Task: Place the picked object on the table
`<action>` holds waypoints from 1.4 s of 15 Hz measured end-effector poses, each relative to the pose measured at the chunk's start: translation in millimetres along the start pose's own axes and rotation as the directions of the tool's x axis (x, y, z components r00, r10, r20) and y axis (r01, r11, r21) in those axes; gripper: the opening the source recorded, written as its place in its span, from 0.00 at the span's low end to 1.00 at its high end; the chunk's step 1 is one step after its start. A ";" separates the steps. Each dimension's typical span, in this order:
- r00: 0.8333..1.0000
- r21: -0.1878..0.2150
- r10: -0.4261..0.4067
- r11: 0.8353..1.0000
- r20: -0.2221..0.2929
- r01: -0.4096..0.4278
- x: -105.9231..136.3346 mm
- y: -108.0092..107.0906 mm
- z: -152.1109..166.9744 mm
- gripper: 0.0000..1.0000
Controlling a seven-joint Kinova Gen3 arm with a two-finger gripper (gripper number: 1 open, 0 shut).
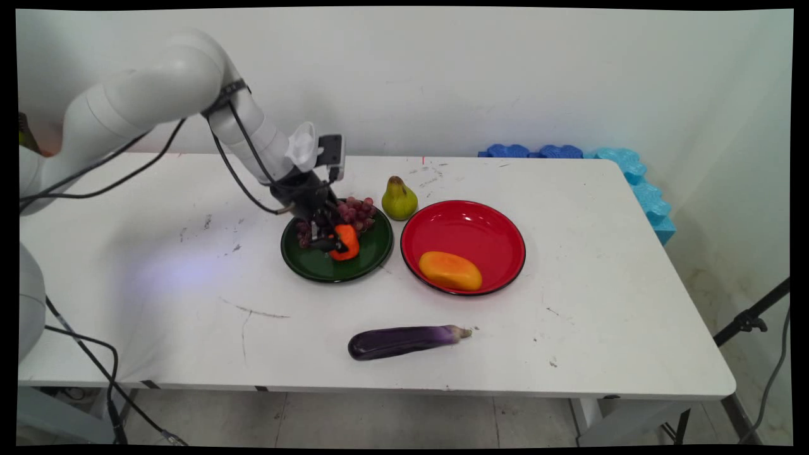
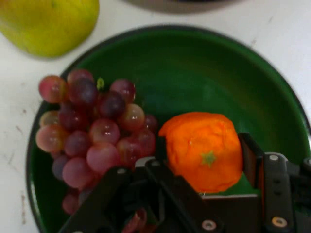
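My gripper (image 1: 337, 244) is down in the green plate (image 1: 316, 266), and its two black fingers press either side of an orange fruit (image 1: 347, 242) with a small green calyx. In the hand view the orange fruit (image 2: 204, 150) sits between the fingers (image 2: 250, 158), low over the green plate (image 2: 218, 68). A bunch of red grapes (image 1: 356, 211) lies on the same plate just behind and beside the fruit; in the hand view the grapes (image 2: 92, 126) fill the plate's left half. The gripper (image 2: 204, 162) hides part of the grapes.
A green pear (image 1: 399, 200) (image 2: 48, 24) stands on the table behind the green plate. To the right a red plate (image 1: 471, 224) holds a yellow-orange fruit (image 1: 450, 270). A purple eggplant (image 1: 404, 341) lies near the front edge. Blue foam pieces (image 1: 632, 170) line the far right corner.
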 end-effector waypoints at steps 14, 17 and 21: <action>0.982 0.007 -0.164 0.986 -0.093 0.165 93.6 64.6 -80.8 0.00; 0.977 0.011 -0.202 0.979 -0.070 0.203 91.6 81.8 -51.5 0.00; 0.970 0.015 -0.240 0.970 -0.047 0.241 86.1 97.2 -15.3 0.00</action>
